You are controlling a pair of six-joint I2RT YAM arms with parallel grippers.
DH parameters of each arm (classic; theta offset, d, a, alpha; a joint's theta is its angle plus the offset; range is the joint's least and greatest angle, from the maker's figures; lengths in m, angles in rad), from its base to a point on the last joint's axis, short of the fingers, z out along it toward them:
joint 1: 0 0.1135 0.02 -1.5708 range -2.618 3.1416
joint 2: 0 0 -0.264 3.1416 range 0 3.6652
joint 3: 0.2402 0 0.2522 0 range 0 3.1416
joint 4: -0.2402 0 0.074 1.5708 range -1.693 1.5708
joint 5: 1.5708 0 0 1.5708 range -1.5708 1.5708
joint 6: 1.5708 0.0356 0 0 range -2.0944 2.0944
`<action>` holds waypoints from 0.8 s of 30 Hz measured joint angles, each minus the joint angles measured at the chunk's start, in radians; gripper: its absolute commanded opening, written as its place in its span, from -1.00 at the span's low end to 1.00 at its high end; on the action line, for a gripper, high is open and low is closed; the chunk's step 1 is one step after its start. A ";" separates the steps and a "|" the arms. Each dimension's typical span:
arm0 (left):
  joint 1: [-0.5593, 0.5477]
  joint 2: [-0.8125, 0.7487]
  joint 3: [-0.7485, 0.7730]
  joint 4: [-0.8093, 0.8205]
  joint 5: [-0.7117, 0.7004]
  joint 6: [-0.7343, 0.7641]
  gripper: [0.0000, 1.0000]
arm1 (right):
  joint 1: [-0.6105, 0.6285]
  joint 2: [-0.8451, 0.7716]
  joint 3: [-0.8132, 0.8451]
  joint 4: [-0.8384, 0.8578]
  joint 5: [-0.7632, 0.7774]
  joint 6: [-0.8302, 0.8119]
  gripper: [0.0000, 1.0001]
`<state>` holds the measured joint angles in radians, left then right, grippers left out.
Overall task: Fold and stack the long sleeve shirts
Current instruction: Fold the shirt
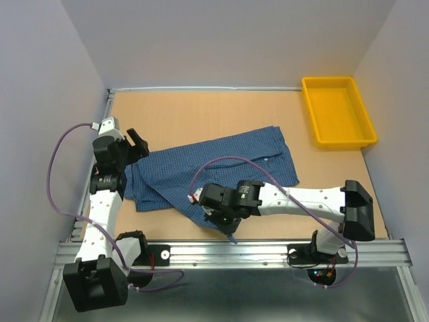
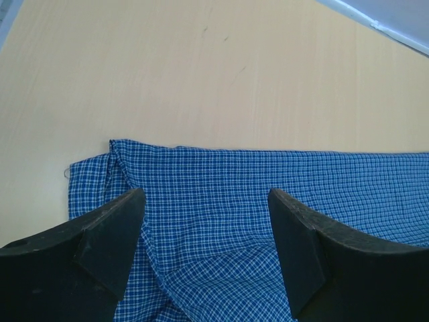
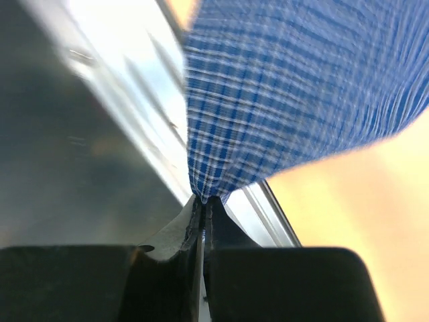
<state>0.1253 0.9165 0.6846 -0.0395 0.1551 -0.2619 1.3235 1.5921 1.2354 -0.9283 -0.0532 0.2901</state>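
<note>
Right end effector (image 3: 204, 201): jaws are pressing together on a thin corner of the blue check shirt (image 3: 281, 87), with cloth fanning out from the tips just above the metal rail (image 1: 234, 251) at the near edge of the desk (image 1: 201, 114). Left end effector (image 2: 204, 194): fingers are standing wide apart over the shirt's left edge, gripping nothing; they are not touching the cloth. Shirt: it is lying rumpled and partly doubled across the middle of the desk, running from beside the left arm toward the right, its near corner being lifted by the right arm. Hazards, as judged: the pinch is taking very little cloth, so the corner is likely to be slipping free once the weight of the shirt starts pulling on it; the hem hanging close to the rail is risking a snag there; the purple cable (image 1: 228, 159) is looping over the shirt and could be dragging or bunching it. Surroundings: a yellow tray (image 1: 335, 107) is sitting at the far right of the desk, near the shirt's far corner but apart from it, and is blocking nothing.
</note>
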 measured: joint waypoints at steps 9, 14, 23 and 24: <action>-0.047 0.036 0.000 0.029 0.081 0.019 0.72 | 0.000 0.066 0.354 -0.094 -0.258 -0.145 -0.99; -0.052 0.061 0.000 0.028 0.089 0.023 0.72 | 0.008 0.182 0.525 -0.132 -0.396 -0.209 -0.99; -0.052 0.062 0.000 0.023 0.057 0.023 0.72 | 0.040 0.317 0.723 -0.227 -0.563 -0.280 -0.99; -0.052 0.062 0.000 0.021 0.047 0.023 0.72 | 0.040 0.328 0.735 -0.233 -0.574 -0.287 -0.99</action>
<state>0.0734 0.9787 0.6846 -0.0189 0.2024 -0.2394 1.3640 1.9198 1.9709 -1.1614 -0.6273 0.0032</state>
